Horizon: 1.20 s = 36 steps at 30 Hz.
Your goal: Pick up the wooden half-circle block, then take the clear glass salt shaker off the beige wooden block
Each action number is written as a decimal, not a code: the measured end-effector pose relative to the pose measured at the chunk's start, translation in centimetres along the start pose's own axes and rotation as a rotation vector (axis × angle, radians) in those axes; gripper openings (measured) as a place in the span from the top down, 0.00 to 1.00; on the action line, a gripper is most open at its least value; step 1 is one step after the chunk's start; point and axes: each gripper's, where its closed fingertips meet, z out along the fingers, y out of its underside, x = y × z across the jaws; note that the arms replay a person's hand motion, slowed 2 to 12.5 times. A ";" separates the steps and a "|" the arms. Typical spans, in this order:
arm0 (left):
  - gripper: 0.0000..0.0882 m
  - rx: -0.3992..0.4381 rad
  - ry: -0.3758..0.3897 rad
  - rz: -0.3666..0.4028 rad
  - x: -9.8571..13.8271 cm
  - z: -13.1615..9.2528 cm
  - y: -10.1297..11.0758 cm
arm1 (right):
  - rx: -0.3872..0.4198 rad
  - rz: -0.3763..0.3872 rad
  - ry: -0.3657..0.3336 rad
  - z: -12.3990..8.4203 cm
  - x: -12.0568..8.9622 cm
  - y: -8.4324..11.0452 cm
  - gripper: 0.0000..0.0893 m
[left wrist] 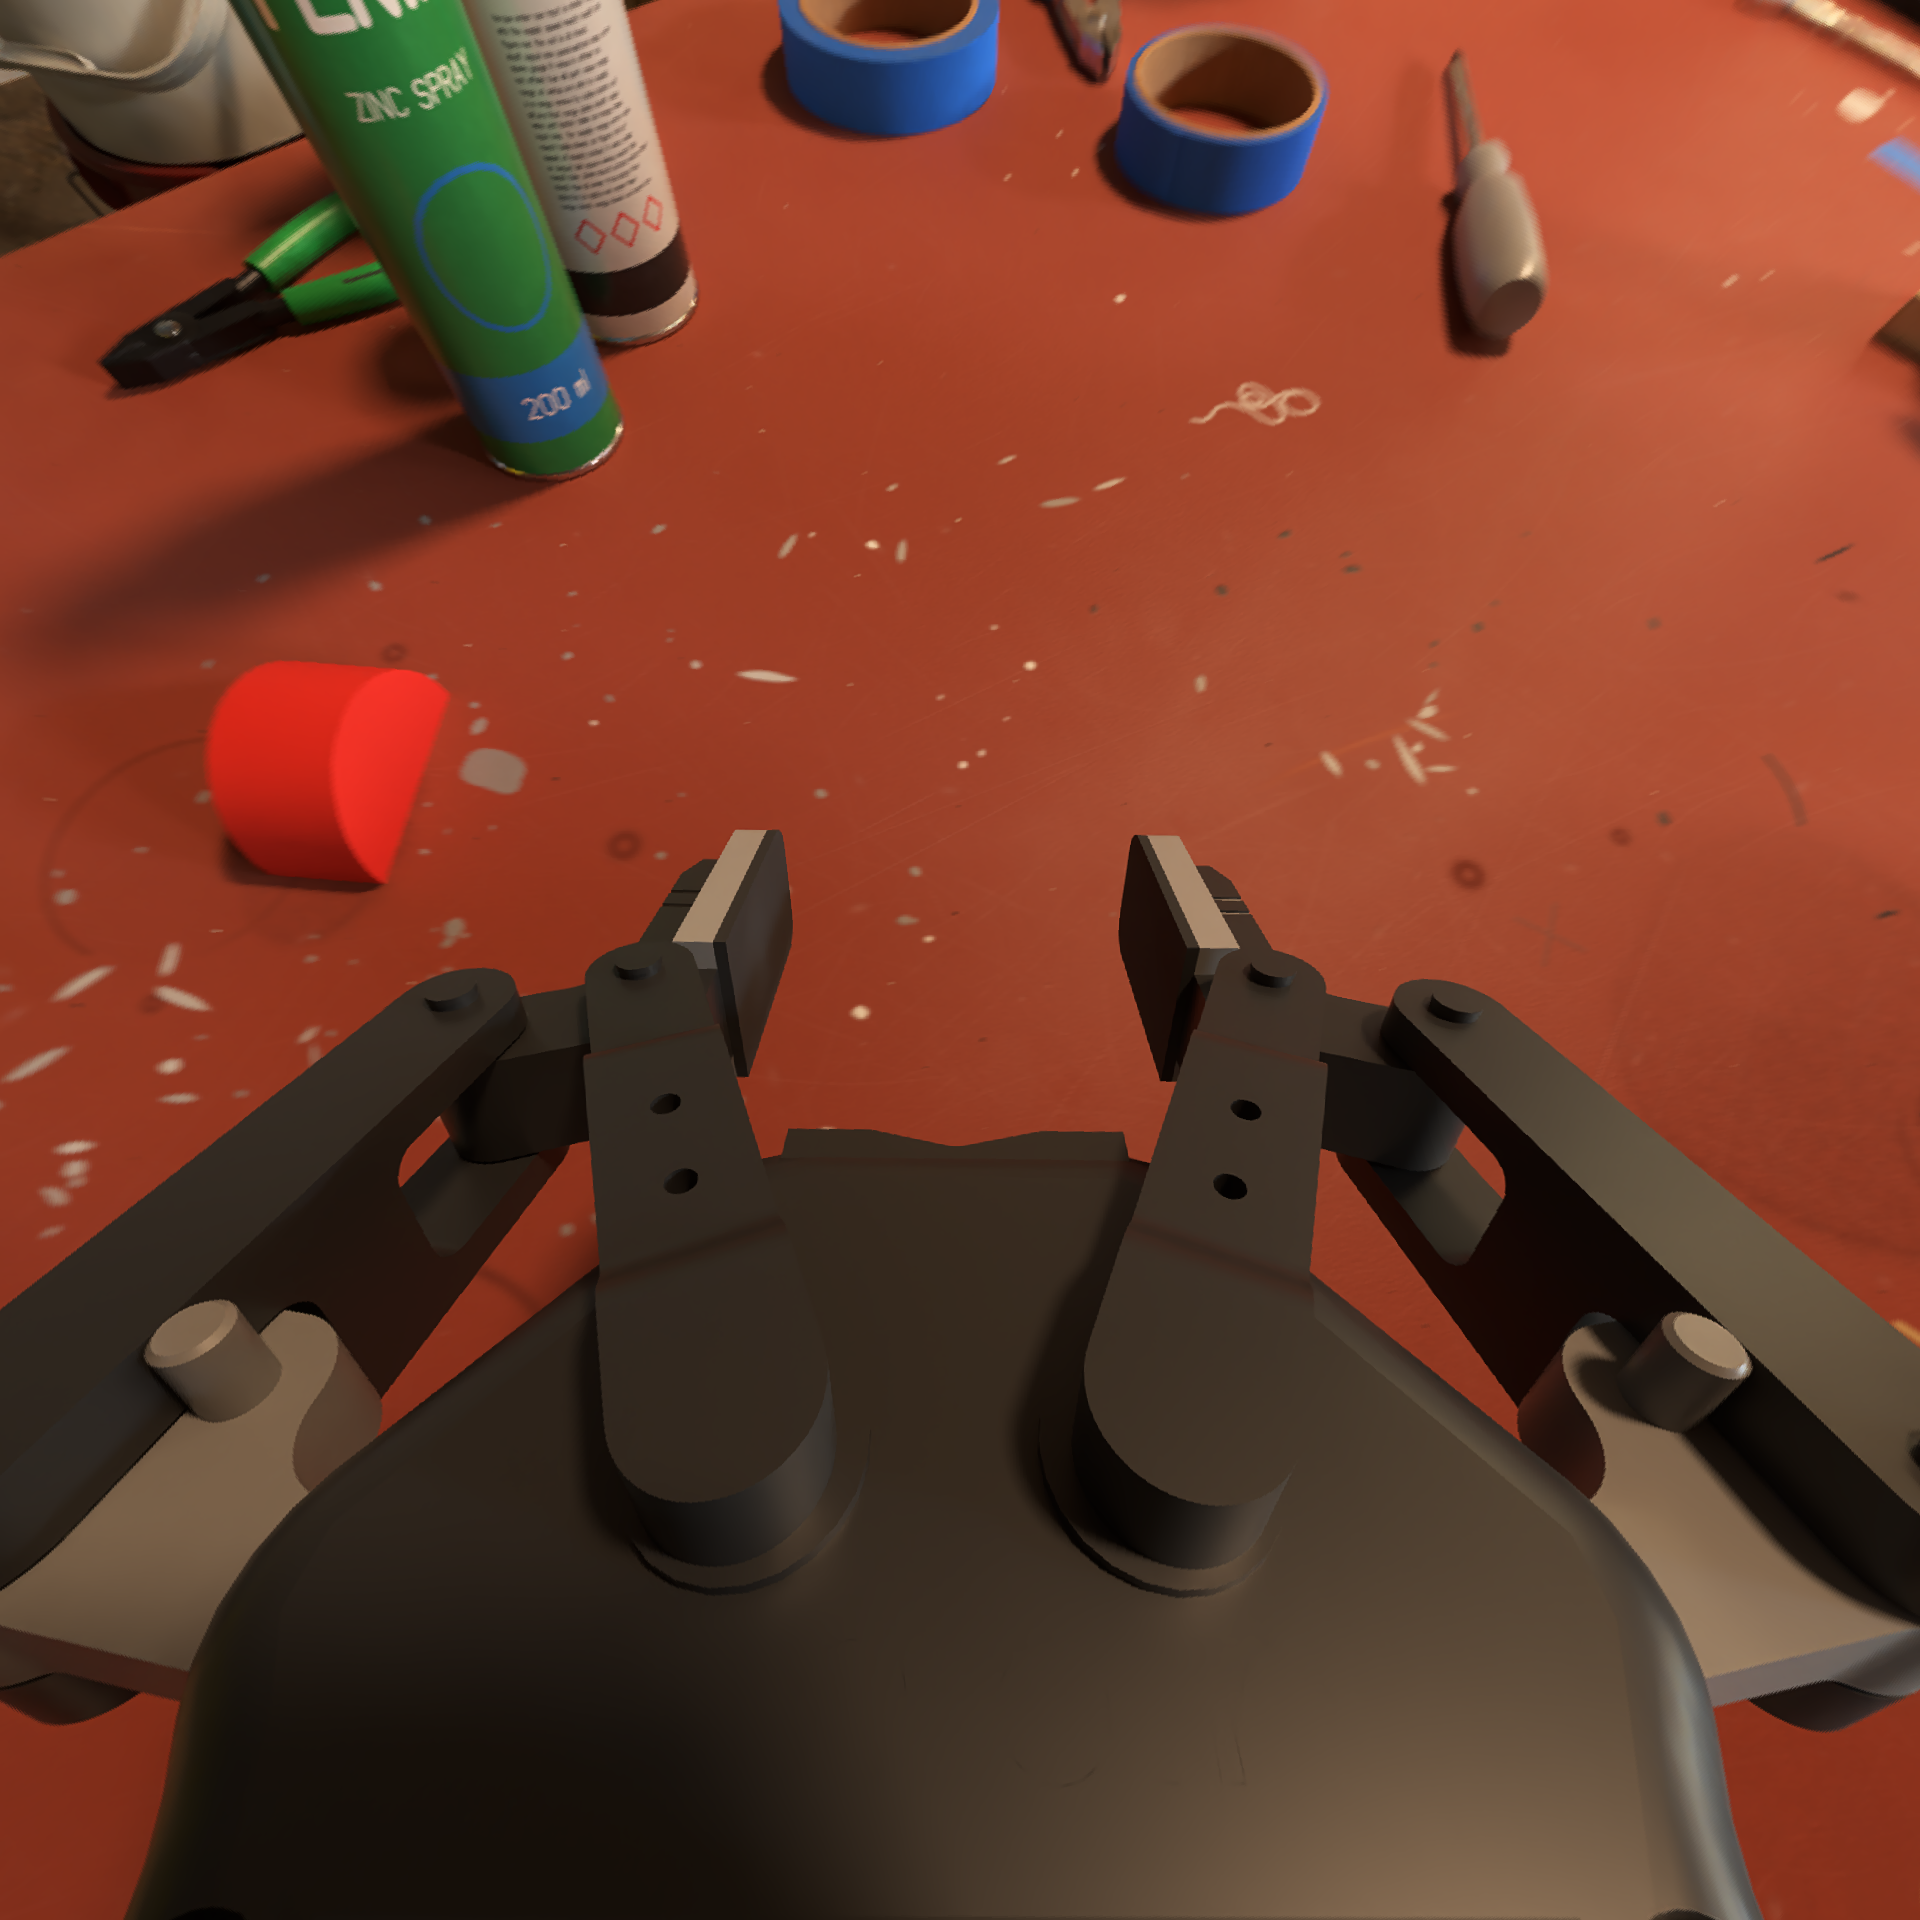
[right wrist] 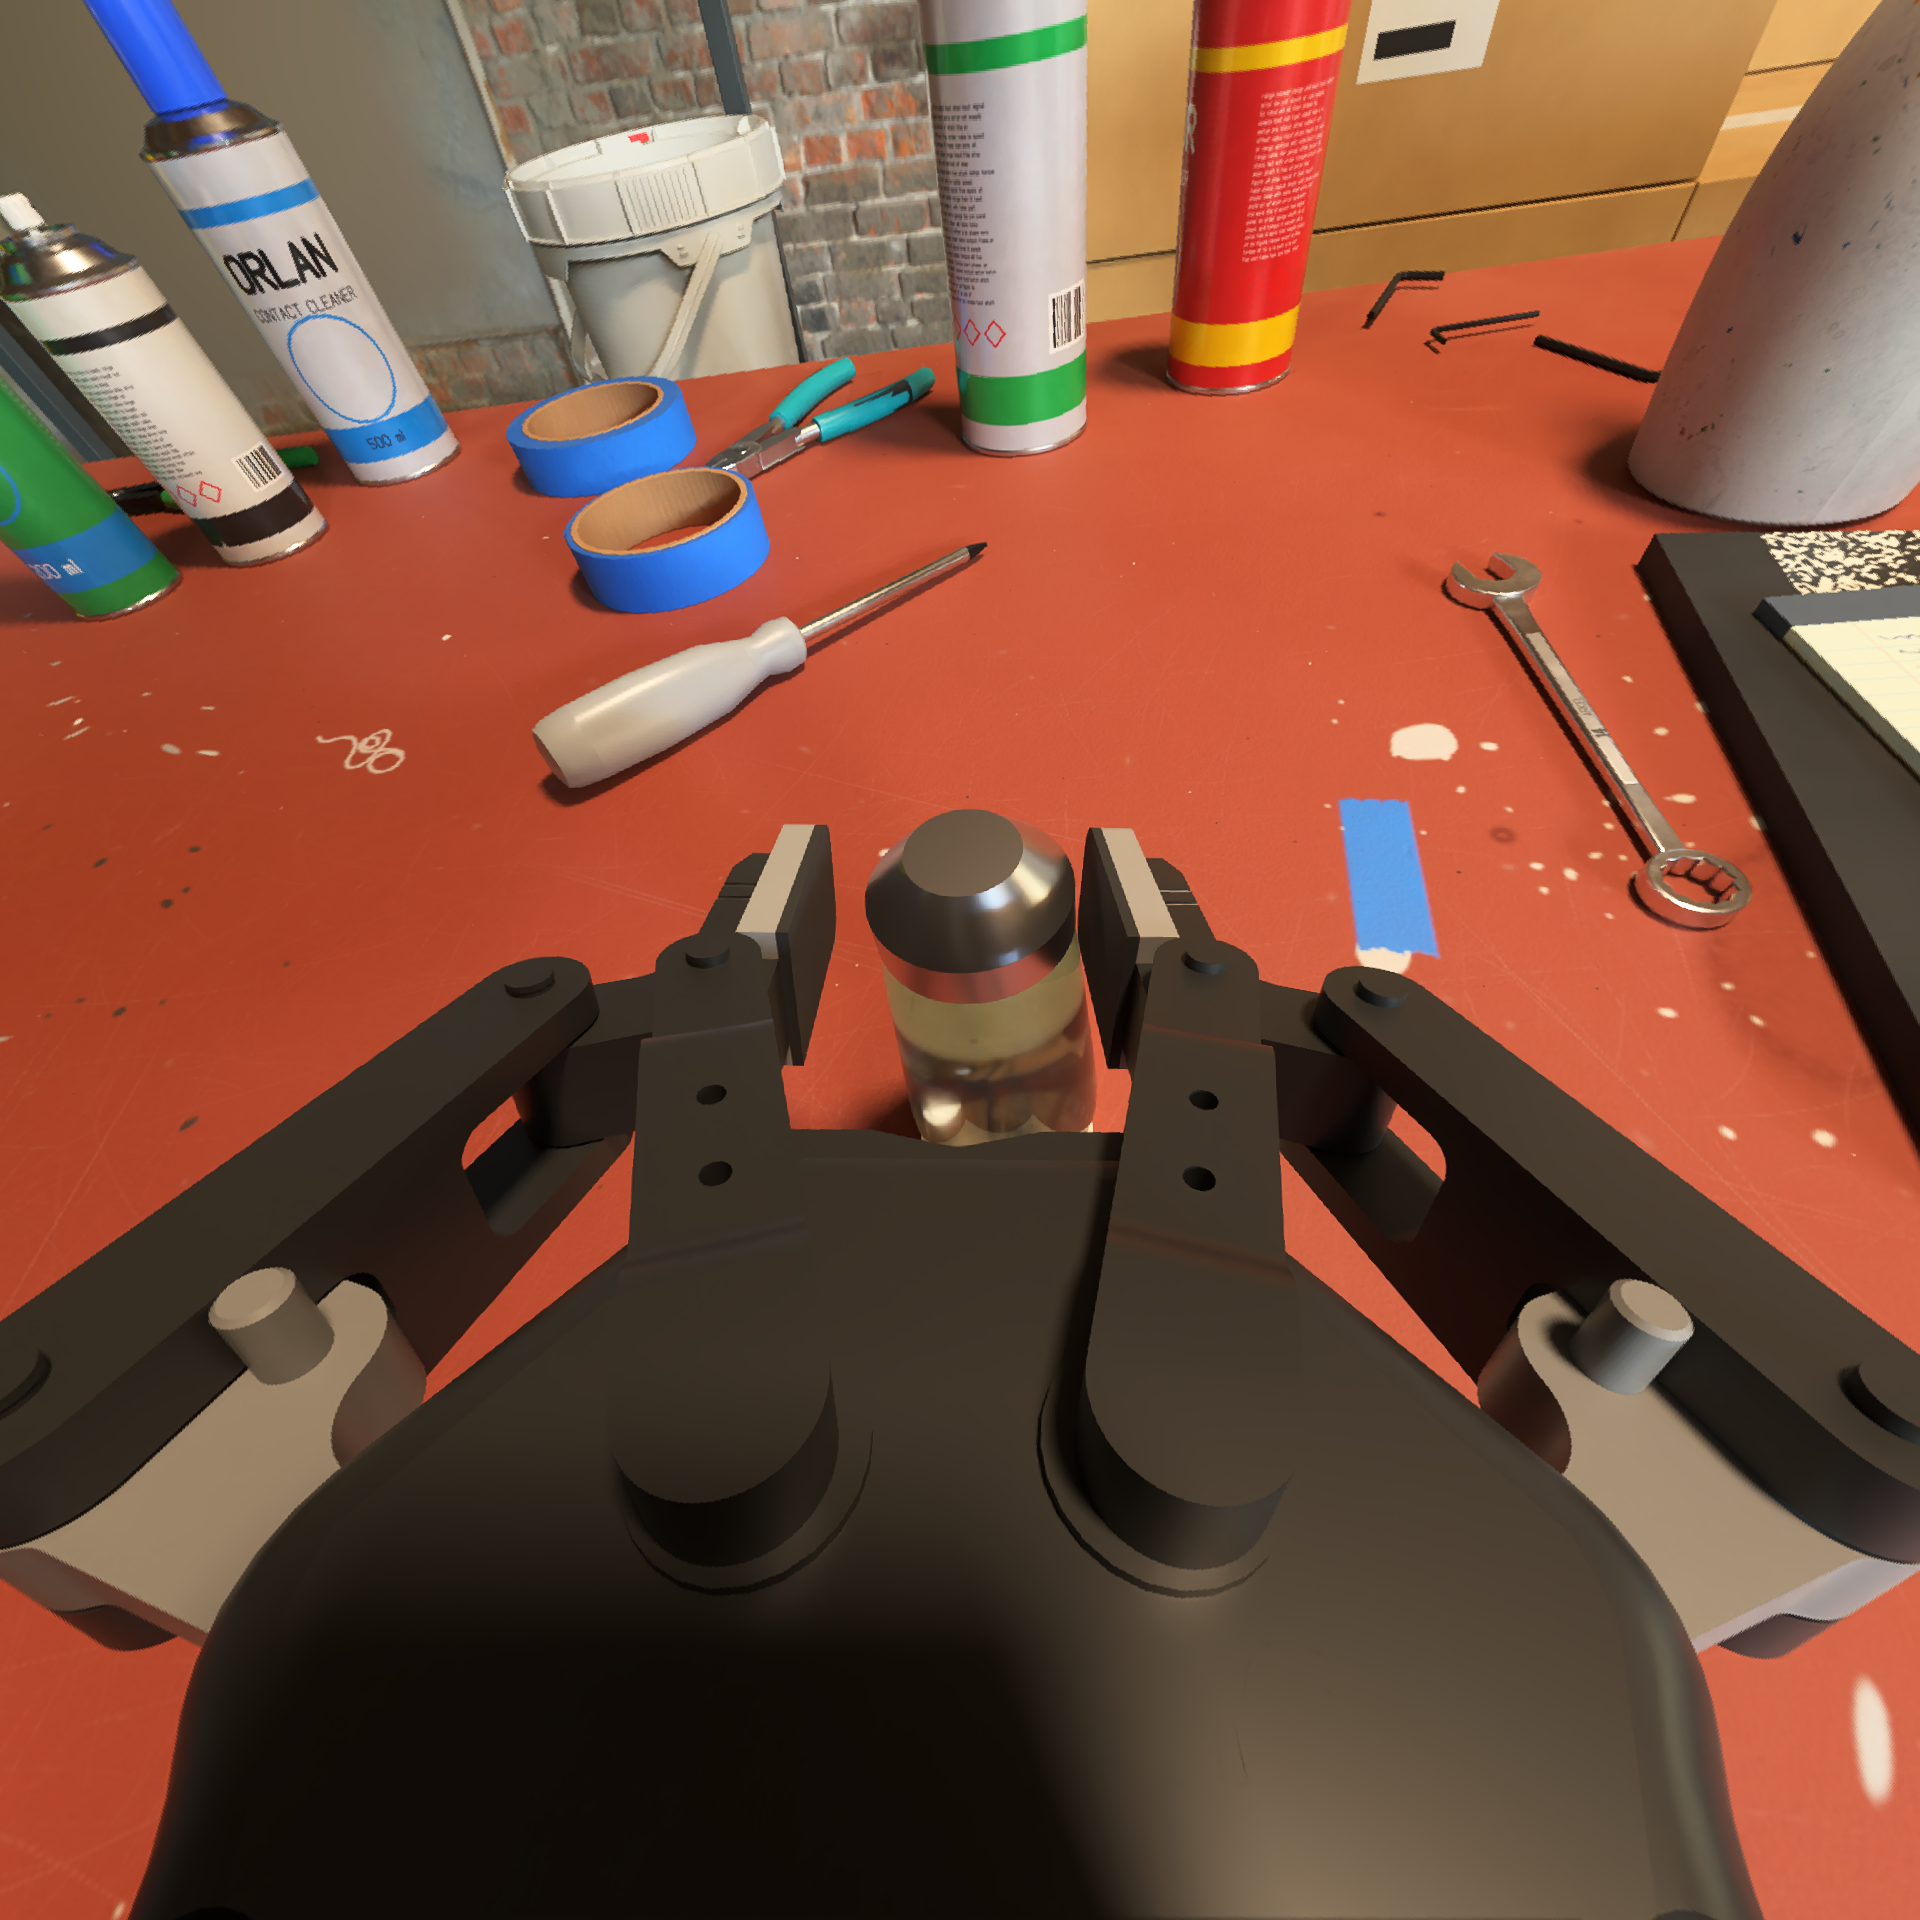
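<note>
A red half-circle block (left wrist: 312, 774) lies on the red-brown table, ahead and to the left of my left gripper (left wrist: 954, 883). That gripper is open and empty and hangs over bare table. In the right wrist view my right gripper (right wrist: 961, 862) is open and straddles the clear glass salt shaker (right wrist: 977, 997), which stands upright with a dark metal cap. The right pad is very close to the shaker, and a small gap shows at the left pad. The gripper body hides the shaker's base and whatever it stands on.
Ahead of the left gripper are a green spray can (left wrist: 488, 260), a white can (left wrist: 613, 177), green-handled pliers (left wrist: 239, 301), two blue tape rolls (left wrist: 1216, 120) and a screwdriver (left wrist: 1496, 239). Around the right gripper are a screwdriver (right wrist: 675, 691), tape rolls (right wrist: 665, 540), a wrench (right wrist: 1600, 738), spray cans (right wrist: 1018, 239) and a notebook (right wrist: 1829, 665).
</note>
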 end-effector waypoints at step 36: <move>0.30 -0.689 -0.089 0.287 -15.6 4.8 -2.0 | -0.006 0.035 -0.029 -0.1 -0.1 0.0 0.59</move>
